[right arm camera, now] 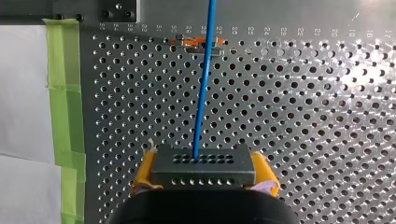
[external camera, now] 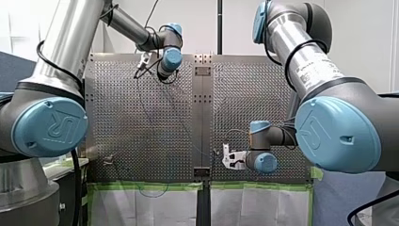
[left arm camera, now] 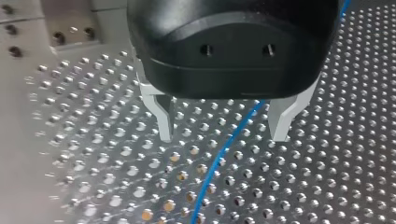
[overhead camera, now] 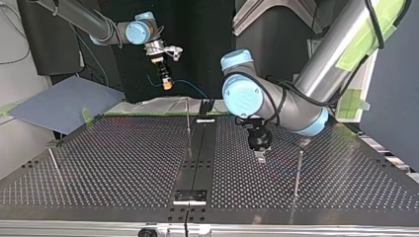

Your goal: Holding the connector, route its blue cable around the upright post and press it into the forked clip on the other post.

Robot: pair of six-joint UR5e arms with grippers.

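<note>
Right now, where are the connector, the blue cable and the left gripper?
connector [right arm camera: 203,169]: right wrist view, its dark face.
blue cable [right arm camera: 202,93]: right wrist view, middle of its run.
left gripper [left arm camera: 223,138]: left wrist view, midway between fingertips.

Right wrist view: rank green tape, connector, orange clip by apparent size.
1. green tape, the longest strip.
2. connector, enlarged by sitting nearest the camera.
3. orange clip, smallest, but farthest away, so true size unsure.

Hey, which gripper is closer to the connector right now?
My right. My right gripper is shut on the connector, pads on both its sides. My left gripper is apart from it, across the table, open over the blue cable.
</note>
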